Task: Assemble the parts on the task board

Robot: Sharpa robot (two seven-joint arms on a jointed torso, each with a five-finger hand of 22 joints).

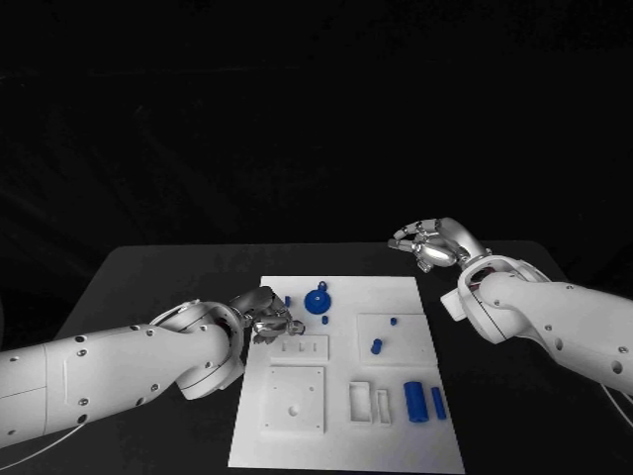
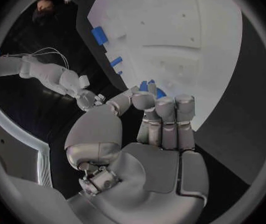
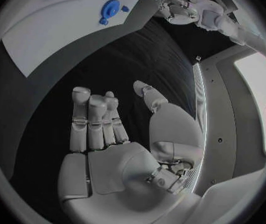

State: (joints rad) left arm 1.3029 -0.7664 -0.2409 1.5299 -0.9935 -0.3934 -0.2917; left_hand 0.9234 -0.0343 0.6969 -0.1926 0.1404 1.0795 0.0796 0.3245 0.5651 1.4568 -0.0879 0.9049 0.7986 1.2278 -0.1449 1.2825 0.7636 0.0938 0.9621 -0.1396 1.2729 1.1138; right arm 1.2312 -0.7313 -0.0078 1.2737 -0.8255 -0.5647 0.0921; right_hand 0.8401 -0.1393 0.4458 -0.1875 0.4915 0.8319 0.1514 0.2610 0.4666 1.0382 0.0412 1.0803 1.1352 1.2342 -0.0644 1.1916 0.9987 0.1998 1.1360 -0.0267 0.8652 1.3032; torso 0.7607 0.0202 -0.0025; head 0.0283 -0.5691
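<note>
task board (image 1: 348,376): left hand (image 1: 270,319) fingers pinch a blue part (image 2: 144,86) at its edge; right hand (image 1: 433,243) fingers apart, empty.

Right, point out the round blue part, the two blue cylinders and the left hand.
round blue part (image 1: 318,300): head view, middle of its disc.
blue cylinders (image 1: 415,401): head view, body of the thicker one.
left hand (image 1: 270,317): head view, middle of the silver hand, at the task board's (image 1: 403,450) left edge.

The left hand (image 1: 271,319) covers part of the task board's (image 1: 403,435) left edge; the small blue piece (image 2: 146,86) at its fingertips (image 2: 144,100) is largely hidden, so its shape cannot be told. The board's near edge is cut off by the head view's bottom.
</note>
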